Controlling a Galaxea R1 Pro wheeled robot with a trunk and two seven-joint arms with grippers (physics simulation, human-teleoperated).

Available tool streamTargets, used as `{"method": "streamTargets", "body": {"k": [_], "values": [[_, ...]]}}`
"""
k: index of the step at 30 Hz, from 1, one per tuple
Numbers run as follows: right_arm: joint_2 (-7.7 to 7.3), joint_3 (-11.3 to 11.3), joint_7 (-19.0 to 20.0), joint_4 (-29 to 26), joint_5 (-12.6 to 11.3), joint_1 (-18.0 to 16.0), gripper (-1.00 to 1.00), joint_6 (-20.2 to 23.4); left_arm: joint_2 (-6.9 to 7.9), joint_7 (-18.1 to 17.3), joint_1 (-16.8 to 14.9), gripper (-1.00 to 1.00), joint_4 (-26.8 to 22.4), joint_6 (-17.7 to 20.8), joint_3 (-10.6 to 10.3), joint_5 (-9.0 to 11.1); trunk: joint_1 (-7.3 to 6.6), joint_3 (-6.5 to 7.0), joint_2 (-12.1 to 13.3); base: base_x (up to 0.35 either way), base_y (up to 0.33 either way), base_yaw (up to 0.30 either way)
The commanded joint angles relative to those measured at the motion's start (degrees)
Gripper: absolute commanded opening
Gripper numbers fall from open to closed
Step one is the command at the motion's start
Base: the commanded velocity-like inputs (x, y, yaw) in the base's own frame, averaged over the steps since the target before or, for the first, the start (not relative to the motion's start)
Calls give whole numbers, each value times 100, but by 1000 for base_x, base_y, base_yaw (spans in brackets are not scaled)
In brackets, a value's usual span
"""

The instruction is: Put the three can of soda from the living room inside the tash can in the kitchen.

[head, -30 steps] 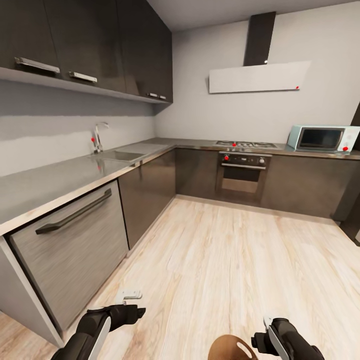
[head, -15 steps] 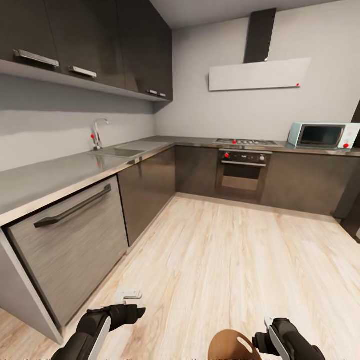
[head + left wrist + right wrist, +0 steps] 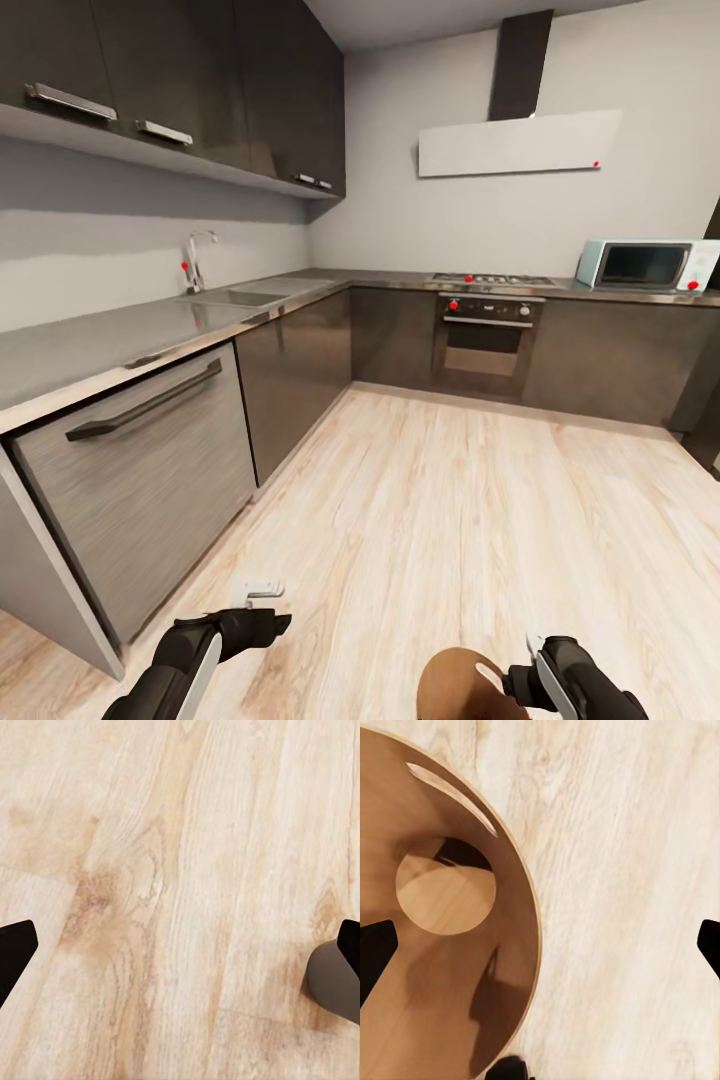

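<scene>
Pale wood plank floor (image 3: pixel 470 500), copper-brown trash can (image 3: pixel 465 688) standing on it, empty inside

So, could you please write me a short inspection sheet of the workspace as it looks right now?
Surface: light wood plank floor, bare ahead of the robot.
Job's things: copper-brown trash can on the floor under the right wrist camera, no can visible inside; its rim shows at the bottom of the head view. No soda cans seen.
Clutter: nothing seen.
Hands: left hand open, over bare floor; right hand open, over the trash can's rim.
Cables: nothing seen.
Surroundings: steel-grey countertop with sink and faucet, oven, microwave, range hood.
</scene>
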Motion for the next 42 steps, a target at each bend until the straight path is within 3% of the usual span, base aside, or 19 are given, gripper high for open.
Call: {"method": "streamTargets", "body": {"k": [1, 22, 33, 42], "values": [[1, 0, -1, 0, 1, 0, 100, 0, 0, 0, 2, 100, 0, -3, 0, 1, 23, -18, -42, 0, 0, 0], [4, 0, -7, 0, 5, 0, 100, 0, 0, 0, 0, 100, 4, -21, -2, 1, 484, -395, -884, 0, 0, 0], [10, 0, -7, 2, 5, -4, 100, 0, 0, 0, 0, 100, 9, -25, -131, -2, 725, -593, -1325, 0, 0, 0], [7, 0, -7, 4, 5, 0, 100, 0, 0, 0, 2, 100, 9, -23, -140, 0, 725, -593, -1325, 0, 0, 0]]}}
